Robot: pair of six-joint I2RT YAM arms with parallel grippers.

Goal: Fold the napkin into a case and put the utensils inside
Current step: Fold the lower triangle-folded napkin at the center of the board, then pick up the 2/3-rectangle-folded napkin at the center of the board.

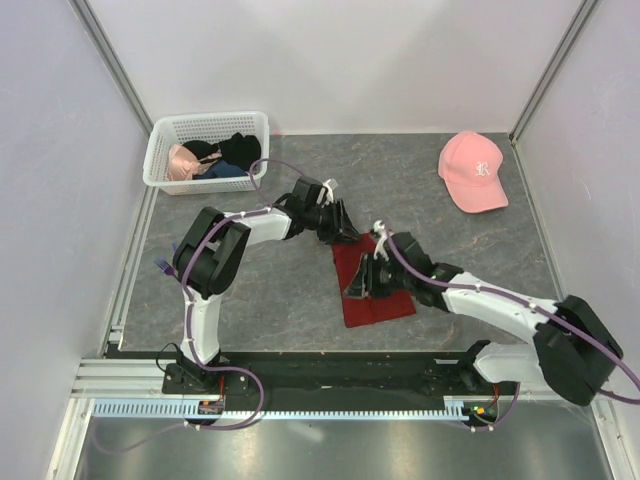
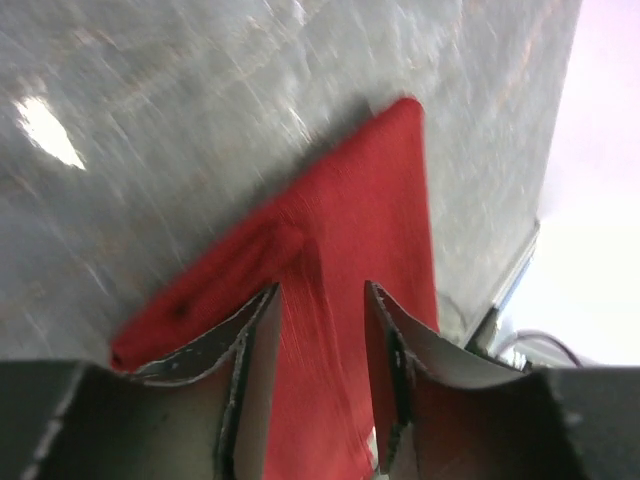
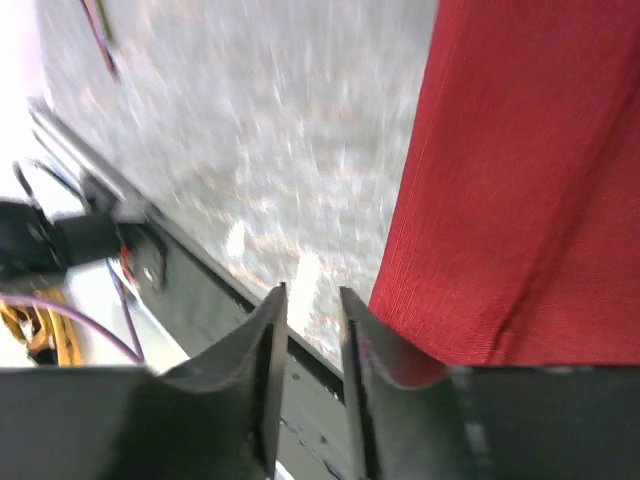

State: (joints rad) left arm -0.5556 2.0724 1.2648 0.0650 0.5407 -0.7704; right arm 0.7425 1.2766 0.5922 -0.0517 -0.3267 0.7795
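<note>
Your napkin (image 1: 385,300) lies flat on the counter (image 1: 270,295), near the middle. It is a dark red rectangle with its long side running away from the arm bases, and both arms meet over its far-left part.

Your left hand (image 2: 322,290) sits over the napkin's far end with its fingers well apart. In the left wrist view you see the red cloth through the gap, lying on the counter with a soft ridge off to the left — nothing is pinched.

Your right hand (image 3: 312,292) is at the napkin's left edge, its fingers only narrowly parted. Bare counter shows through the slit. In that wrist view a corner of the cloth sits just beside the finger on the right side, not between the two.

In the far left corner stands a white basket (image 1: 160,165) holding pink and black garments (image 1: 225,155). At the far right a pink cap (image 1: 473,170) rests on the counter, well apart from the napkin.
</note>
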